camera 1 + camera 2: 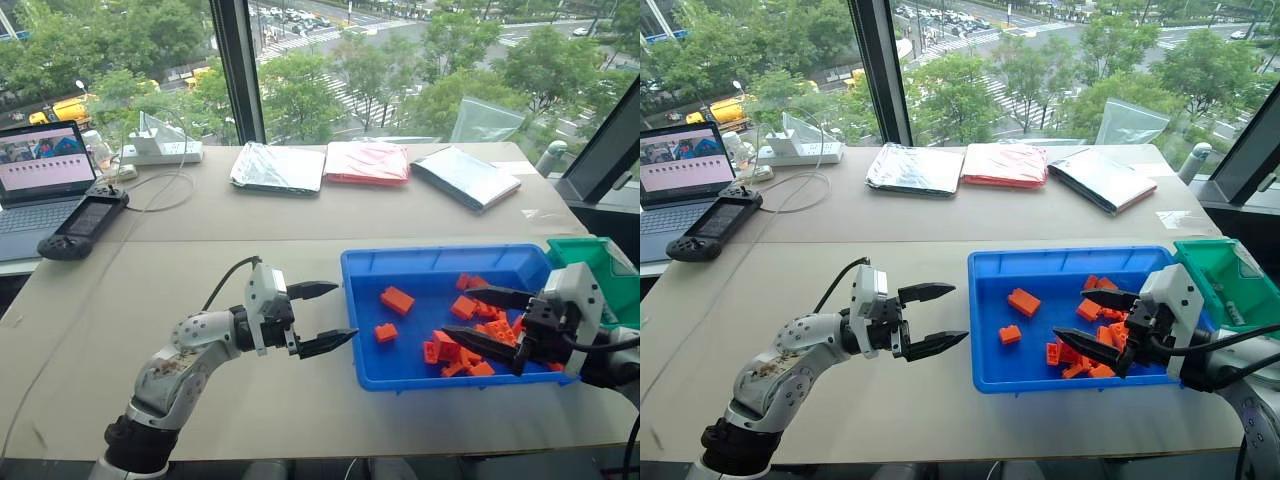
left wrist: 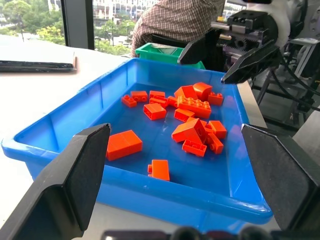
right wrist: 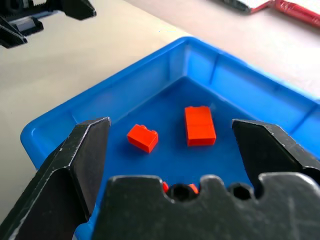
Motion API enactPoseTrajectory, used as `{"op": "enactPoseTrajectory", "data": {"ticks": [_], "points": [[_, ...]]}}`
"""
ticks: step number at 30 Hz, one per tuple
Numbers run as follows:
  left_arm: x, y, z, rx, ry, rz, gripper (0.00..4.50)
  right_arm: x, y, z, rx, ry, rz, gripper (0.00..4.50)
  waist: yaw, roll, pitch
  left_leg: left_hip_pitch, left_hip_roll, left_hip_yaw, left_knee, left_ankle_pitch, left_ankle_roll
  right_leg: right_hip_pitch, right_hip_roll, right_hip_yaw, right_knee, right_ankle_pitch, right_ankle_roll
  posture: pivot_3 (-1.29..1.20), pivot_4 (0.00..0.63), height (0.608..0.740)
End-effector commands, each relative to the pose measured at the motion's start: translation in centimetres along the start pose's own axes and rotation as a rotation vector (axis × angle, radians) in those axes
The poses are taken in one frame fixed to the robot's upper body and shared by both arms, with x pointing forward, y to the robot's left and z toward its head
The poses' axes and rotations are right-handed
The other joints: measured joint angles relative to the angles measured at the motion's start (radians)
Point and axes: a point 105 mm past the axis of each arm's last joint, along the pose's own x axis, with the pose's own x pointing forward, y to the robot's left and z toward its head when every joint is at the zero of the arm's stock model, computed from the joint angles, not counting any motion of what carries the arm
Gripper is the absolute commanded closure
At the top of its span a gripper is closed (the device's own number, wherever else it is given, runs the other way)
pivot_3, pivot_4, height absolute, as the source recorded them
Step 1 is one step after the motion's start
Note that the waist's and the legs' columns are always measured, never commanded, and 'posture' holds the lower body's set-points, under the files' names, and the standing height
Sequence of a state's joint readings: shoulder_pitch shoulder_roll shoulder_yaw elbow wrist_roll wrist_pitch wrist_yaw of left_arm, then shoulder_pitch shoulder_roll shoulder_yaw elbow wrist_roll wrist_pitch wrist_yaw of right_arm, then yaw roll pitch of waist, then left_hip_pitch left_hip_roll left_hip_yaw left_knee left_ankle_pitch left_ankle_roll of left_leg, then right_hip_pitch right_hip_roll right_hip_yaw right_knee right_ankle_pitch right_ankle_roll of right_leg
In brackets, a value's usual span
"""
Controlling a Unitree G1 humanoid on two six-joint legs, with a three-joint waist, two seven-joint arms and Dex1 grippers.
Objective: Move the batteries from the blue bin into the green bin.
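The blue bin sits at the right of the table and holds several orange toy bricks. One brick and a smaller one lie apart on its left half; a pile lies on its right half. My right gripper hangs open and empty over that pile, pointing left. Just outside the bin's left wall my left gripper is open and empty, pointing at the bin. The green bin stands against the blue bin's far right corner.
A laptop, a black handheld controller and a power strip lie at the far left. Three flat pouches lie along the back by the window. A person in a plaid shirt stands beyond the green bin.
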State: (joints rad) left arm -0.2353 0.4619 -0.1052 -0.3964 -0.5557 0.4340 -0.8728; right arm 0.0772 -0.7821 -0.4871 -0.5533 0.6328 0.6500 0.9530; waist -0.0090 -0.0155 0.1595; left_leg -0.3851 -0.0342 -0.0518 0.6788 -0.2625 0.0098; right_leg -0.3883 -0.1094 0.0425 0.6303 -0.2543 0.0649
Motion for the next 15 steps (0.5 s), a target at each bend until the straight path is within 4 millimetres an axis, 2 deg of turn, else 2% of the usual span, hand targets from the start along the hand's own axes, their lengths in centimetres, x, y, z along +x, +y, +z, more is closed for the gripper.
{"op": "enactPoseTrajectory", "data": {"ticks": [1,4,11,15], "points": [[-0.4,-0.4,1.4,0.026,-0.025,0.012,0.0,-0.5,0.2,0.5,-0.036,-0.054,-0.012,0.02,-0.001,0.0,0.0,0.0,0.0,0.0,0.0,0.0,0.0,0.0,0.0,0.0,0.0,0.0,0.0,0.0,0.15,0.74],[-0.5,-0.5,1.4,0.025,-0.017,0.017,0.0,-0.4,0.2,0.1,-0.036,-0.048,-0.021,0.02,0.003,0.0,0.0,-0.001,0.0,0.0,0.0,0.0,0.0,0.0,-0.001,0.0,0.0,0.0,0.0,0.0,0.15,0.74],[-0.7,0.7,0.8,0.026,0.013,0.072,0.0,-0.6,-1.4,0.0,-0.048,-0.047,-0.131,0.02,0.005,0.0,0.0,-0.001,-0.001,0.0,0.0,0.0,0.0,0.0,-0.001,0.0,0.0,0.0,0.0,0.0,0.15,0.74],[-0.3,3.8,0.3,0.031,-0.007,0.355,0.0,-0.4,-3.7,-0.1,-0.068,-0.043,-0.351,0.02,0.007,0.0,0.0,0.0,-0.001,0.0,0.0,0.0,0.0,0.0,-0.001,0.0,0.0,0.0,0.0,0.0,0.15,0.74]]}}
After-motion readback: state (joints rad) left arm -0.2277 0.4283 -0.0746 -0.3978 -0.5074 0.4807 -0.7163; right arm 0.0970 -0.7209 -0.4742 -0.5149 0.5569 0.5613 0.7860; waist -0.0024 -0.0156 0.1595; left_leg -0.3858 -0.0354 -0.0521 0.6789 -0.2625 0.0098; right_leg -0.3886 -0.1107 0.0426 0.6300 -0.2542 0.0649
